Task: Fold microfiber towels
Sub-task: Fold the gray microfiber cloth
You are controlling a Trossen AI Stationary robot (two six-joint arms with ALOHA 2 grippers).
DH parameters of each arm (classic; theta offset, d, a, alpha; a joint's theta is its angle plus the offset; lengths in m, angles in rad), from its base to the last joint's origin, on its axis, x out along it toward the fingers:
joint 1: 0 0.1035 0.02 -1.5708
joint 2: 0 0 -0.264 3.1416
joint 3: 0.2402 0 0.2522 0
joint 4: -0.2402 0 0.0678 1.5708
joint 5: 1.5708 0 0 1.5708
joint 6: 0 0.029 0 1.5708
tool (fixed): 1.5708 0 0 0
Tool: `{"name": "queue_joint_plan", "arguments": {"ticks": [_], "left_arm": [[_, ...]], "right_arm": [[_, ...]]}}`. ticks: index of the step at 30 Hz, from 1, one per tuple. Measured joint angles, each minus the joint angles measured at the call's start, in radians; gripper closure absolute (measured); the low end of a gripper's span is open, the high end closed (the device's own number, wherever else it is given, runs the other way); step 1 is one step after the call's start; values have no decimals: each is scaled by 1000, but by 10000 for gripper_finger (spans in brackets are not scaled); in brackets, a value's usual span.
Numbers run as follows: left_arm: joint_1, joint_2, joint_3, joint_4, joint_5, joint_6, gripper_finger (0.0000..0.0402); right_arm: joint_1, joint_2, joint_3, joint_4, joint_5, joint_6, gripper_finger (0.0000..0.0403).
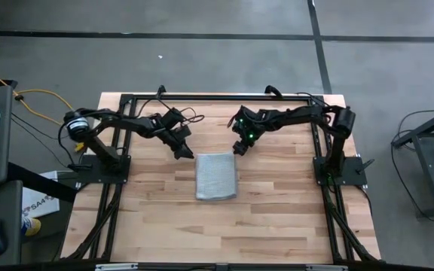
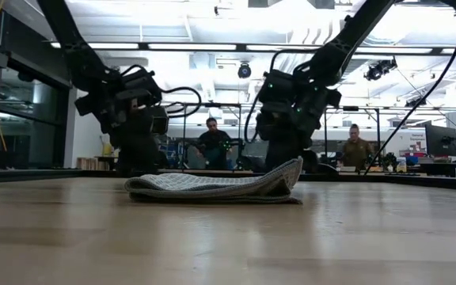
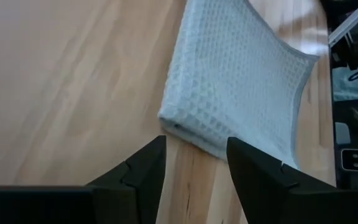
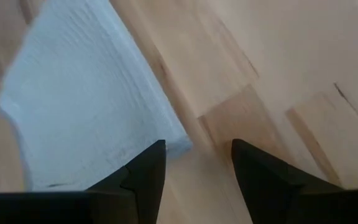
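Note:
The pale grey-blue microfiber towel (image 1: 216, 176) lies folded in several layers on the wooden table's middle, its flat underside on the wood. In the low view one end of the towel (image 2: 291, 170) curls upward. My left gripper (image 1: 184, 151) hovers open just off the towel's far left corner (image 3: 169, 117), its fingers pointing slantwise down at it. My right gripper (image 1: 241, 148) hovers open just off the far right corner (image 4: 180, 142), also slanting down. Nothing is between either pair of fingers.
A black metal frame (image 1: 217, 98) runs along the table's far edge and down both sides by the arm bases. Bare wood lies around the towel and toward the near edge (image 1: 217, 241). People sit in the room beyond the table (image 2: 212, 138).

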Motion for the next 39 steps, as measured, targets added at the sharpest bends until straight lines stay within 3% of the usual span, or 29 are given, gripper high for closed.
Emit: {"name": "queue_joint_plan", "arguments": {"ticks": [17, 35, 39], "left_arm": [[0, 46, 0, 51, 9, -11, 231], [0, 45, 0, 106, 11, -11, 231], [0, 45, 0, 100, -37, -36, 231]], "right_arm": [[26, 63, 3, 70, -89, 26, 227], [42, 67, 2, 106, -94, 52, 227], [43, 68, 1, 108, -94, 56, 227]]}}
